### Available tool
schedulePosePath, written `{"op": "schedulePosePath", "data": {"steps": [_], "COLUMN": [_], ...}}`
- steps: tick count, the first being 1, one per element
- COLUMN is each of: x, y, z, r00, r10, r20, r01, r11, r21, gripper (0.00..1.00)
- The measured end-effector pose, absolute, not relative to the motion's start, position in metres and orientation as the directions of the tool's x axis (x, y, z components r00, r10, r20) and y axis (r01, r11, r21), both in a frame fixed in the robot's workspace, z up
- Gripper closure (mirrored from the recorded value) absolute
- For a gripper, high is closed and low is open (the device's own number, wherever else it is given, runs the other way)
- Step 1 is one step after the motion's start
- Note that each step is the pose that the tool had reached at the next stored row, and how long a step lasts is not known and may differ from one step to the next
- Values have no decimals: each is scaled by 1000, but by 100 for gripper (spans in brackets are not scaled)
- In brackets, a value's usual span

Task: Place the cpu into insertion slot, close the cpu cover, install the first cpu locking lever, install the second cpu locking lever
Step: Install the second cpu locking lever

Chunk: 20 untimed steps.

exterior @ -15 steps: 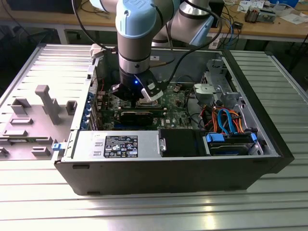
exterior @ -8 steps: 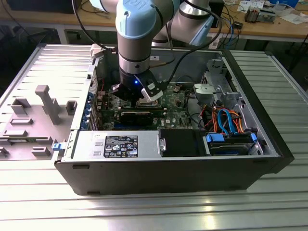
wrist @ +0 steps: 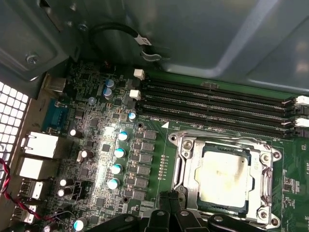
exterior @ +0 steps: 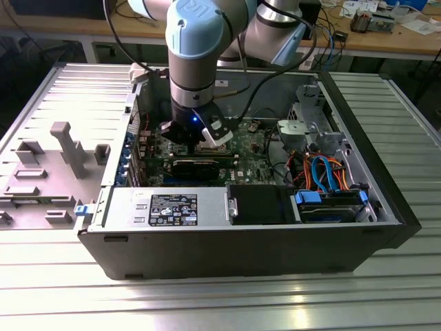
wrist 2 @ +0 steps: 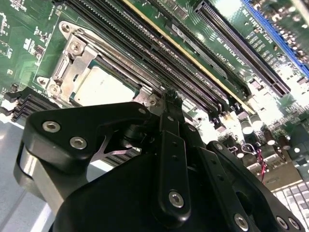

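In the exterior view my arm reaches down into the open computer case, and my gripper hangs low over the green motherboard, on the side of the board away from the drive cage with its orange and blue cables. The power supply lies along the near wall of the case, in front of the board. From here I cannot pick out the socket itself; my wrist covers it.

In the second wrist view my gripper has its fingers drawn together into one narrow tip, with nothing between them that I can make out. That tip sits just beside the insertion slot, at the corner nearest the long black memory slots. The cpu lies flat inside the socket, its grey top showing through the window of the cpu cover, which looks folded down over it.

In the first wrist view the cpu sits seated in the insertion slot, framed by the cpu cover, with the memory slots running just beyond it. My fingertips rest at the socket's edge.

I judge placing and covering done, so a locking lever is the step in hand. I cannot tell whether either lever is latched. The next move calls for a thin, firm push along the socket's edge, without scraping the chip.
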<state>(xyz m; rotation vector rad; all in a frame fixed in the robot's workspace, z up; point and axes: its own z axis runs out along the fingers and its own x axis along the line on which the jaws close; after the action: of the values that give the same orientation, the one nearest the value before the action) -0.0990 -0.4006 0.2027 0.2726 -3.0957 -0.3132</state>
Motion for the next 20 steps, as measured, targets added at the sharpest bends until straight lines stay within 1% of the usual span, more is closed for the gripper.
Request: {"op": "schedulePosePath", "data": {"steps": [7,16,20], "x": [-99,-99,-99], "y": [-400,-398,-396], "z": [202,223,236], "r00": [-985,-985,-985], "r10": [-175,-175,-175], "r20": [2,3,5], "r01": [-171,-171,-171], "r11": [967,968,970], "r21": [190,184,175], "gripper": [89,89,89]}}
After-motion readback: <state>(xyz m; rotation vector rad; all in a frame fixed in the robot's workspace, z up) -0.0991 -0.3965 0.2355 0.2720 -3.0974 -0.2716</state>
